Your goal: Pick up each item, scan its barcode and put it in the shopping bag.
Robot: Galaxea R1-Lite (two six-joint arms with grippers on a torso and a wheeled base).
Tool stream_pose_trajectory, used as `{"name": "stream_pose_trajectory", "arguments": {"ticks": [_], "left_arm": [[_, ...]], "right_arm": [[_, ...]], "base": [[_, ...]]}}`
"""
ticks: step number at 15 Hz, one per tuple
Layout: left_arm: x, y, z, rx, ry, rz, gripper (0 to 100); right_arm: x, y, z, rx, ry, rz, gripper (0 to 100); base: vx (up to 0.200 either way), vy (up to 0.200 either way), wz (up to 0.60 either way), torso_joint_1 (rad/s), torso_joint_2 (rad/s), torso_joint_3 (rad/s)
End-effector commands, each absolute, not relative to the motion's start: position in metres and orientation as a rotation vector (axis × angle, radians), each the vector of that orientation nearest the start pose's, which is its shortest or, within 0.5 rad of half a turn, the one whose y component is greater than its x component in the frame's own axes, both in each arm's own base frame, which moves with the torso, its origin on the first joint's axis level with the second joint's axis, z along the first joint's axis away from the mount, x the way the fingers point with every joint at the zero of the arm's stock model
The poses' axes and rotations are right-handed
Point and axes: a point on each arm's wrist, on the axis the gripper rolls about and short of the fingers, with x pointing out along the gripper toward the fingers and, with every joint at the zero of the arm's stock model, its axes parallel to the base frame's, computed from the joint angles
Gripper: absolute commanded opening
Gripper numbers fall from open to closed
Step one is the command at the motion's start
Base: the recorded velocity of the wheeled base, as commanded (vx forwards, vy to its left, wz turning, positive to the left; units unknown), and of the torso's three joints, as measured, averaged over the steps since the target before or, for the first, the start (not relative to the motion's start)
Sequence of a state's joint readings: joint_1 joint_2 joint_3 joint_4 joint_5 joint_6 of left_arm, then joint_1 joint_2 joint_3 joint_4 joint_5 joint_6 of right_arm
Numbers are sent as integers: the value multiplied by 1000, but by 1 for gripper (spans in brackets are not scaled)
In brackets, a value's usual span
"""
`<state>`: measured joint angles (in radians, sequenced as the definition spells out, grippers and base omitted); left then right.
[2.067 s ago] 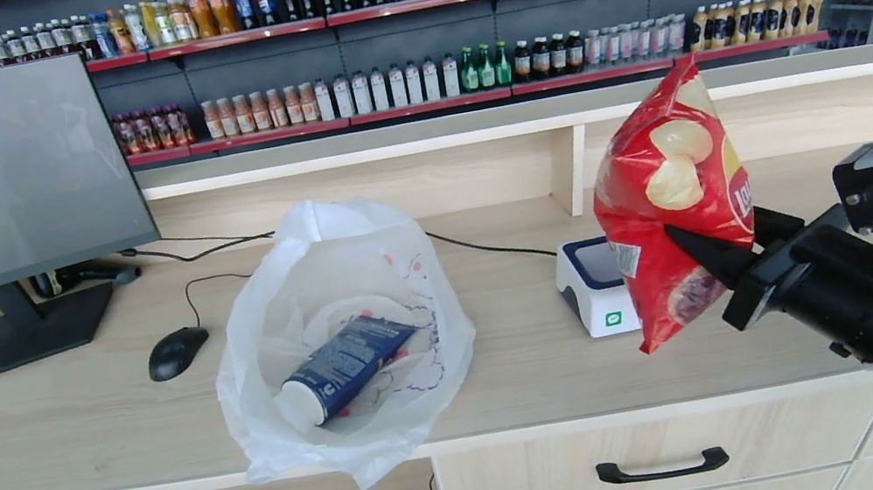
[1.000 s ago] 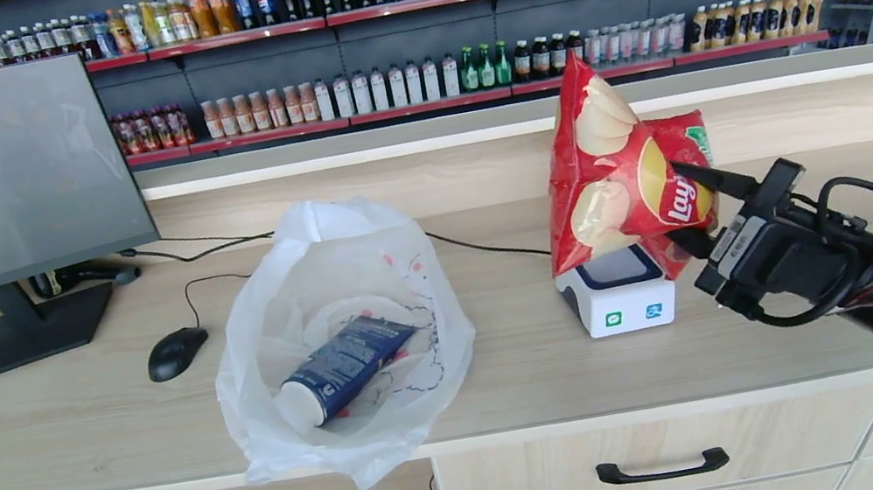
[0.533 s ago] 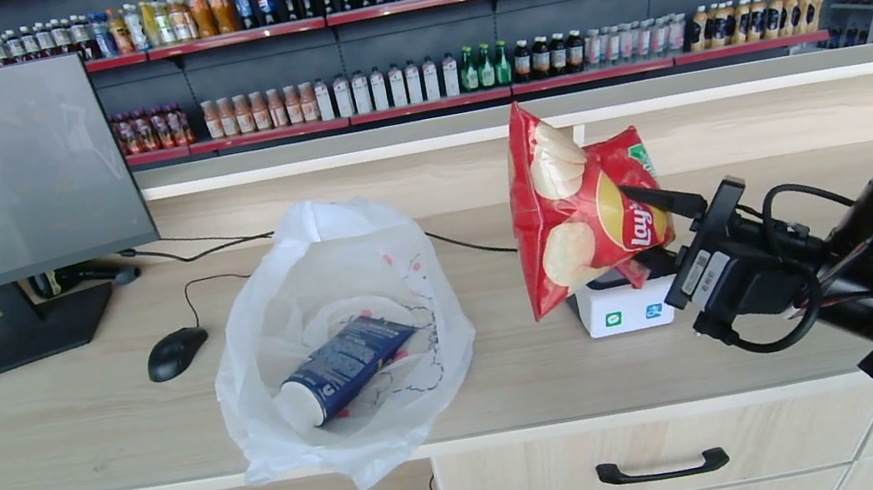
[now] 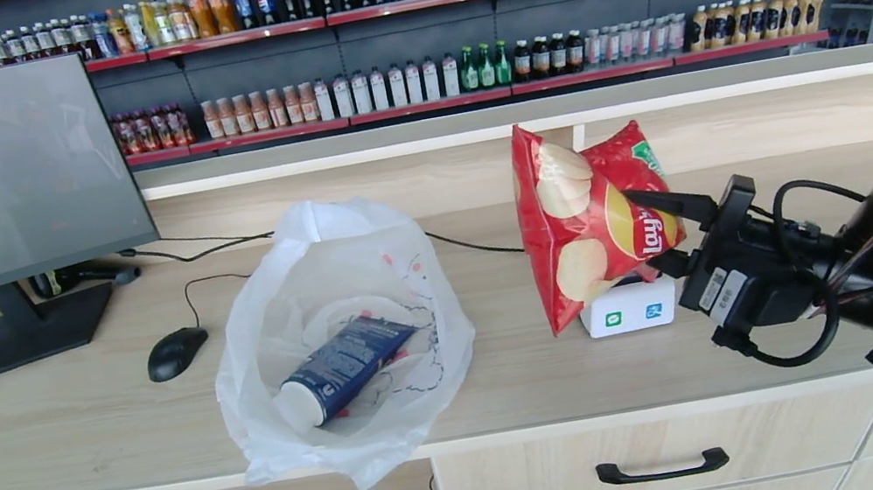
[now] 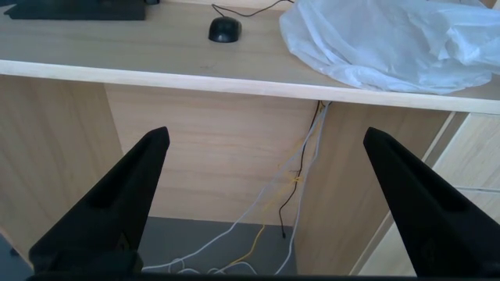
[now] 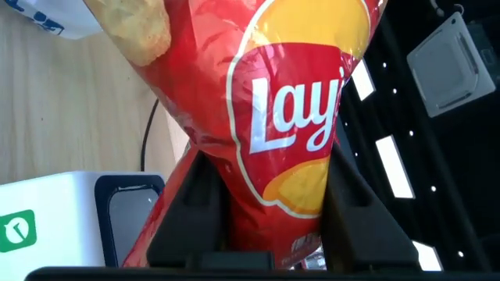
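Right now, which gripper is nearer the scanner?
Right. The right gripper, clamping the chip bag, sits right beside the scanner. The left gripper hangs open, low in front of the counter, far off.

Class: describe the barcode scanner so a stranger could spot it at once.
On the wooden counter, look right of the white shopping bag, under the red chip bag. The scanner is the small white box with a dark top window and two front stickers.

Wooden counter (image 4: 77, 429) before bottle-stocked red shelves (image 4: 414, 6).
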<state>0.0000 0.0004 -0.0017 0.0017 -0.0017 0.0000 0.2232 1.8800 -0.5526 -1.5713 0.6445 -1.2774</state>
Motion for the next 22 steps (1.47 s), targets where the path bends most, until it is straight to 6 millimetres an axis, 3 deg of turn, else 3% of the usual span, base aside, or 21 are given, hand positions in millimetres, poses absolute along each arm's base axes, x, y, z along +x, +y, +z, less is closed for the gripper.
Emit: {"name": "stream_pose_trajectory", "arguments": {"ticks": [1,22], "left_arm": [[-23,0,76,0,0,-2,100],[-23,0,76,0,0,-2,100]], "right_arm": [[299,71,146,-1248,-715,591,0],[305,69,143,-1244,-701,587,0]], "base": [[0,0,0,0,0,0],[0,0,0,0,0,0]]}}
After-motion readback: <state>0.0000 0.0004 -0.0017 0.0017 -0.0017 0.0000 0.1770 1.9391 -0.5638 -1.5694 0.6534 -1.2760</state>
